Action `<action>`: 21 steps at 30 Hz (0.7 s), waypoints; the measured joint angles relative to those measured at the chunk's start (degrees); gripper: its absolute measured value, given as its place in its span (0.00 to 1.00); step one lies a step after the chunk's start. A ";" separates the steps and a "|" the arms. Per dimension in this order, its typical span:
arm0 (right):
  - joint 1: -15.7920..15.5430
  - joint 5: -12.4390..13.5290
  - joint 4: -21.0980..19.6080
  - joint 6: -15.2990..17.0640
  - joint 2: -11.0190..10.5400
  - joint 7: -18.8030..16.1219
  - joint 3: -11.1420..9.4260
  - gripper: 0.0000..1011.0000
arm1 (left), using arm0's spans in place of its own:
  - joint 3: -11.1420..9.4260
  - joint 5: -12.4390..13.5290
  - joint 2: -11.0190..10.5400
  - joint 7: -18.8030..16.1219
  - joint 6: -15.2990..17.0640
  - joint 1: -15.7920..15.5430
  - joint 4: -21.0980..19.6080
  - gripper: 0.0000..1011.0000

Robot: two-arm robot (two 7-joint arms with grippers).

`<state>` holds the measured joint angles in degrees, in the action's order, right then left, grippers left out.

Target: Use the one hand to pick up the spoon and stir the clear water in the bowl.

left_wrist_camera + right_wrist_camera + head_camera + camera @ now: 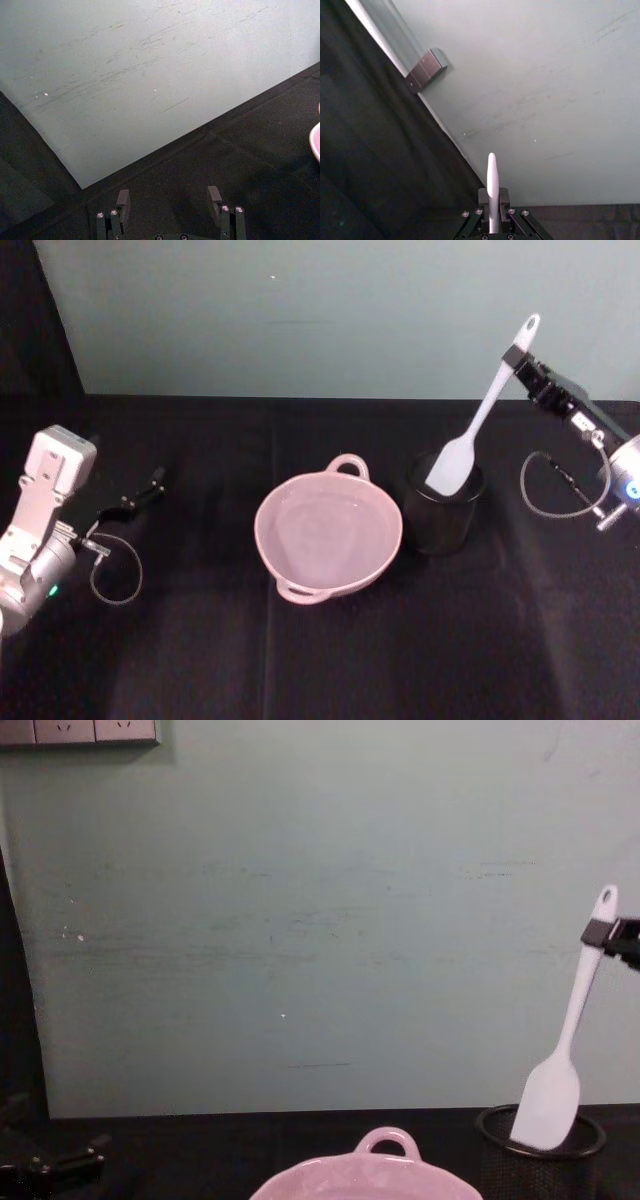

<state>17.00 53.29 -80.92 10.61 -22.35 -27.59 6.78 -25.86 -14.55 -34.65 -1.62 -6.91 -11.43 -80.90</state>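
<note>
white spoon (pixel 478 421) w/ long slim handle, hole at tip, flat broad rounded head; hangs tilted, head low in mouth of black mesh cup (pixel 445 512), toward right edge of table (pixel 200 660). pinched near handle tip by right gripper (pixel 516 359), fingers pressed on it. pink bowl (pixel 328 536) w/ wavy rim, loop handle, clear water, mid table, just beside cup. left gripper (pixel 150 485) idle near left edge, fingers spread. seen in head view: water in bowl. in chest view: wall sockets (pixel 80 731). in right wrist view: handle (pixel 492 190) edge-on betw. fingers.
</note>
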 joint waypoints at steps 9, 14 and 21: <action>1.28 -0.60 6.10 -3.36 -0.15 -3.67 3.08 0.12 | 0.00 0.00 0.00 0.00 0.00 0.00 0.00 1.00; 1.78 -0.57 8.51 -4.27 -0.27 -4.40 4.16 0.12 | 0.00 0.00 0.00 0.00 0.00 0.00 0.00 1.00; 2.98 -0.01 12.26 -5.63 -0.38 -6.31 5.64 0.12 | 0.00 0.00 0.00 0.00 0.00 0.00 0.00 1.00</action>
<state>19.98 53.28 -68.66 4.98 -22.73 -33.90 12.42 -25.86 -14.55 -34.65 -1.62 -6.91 -11.43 -80.90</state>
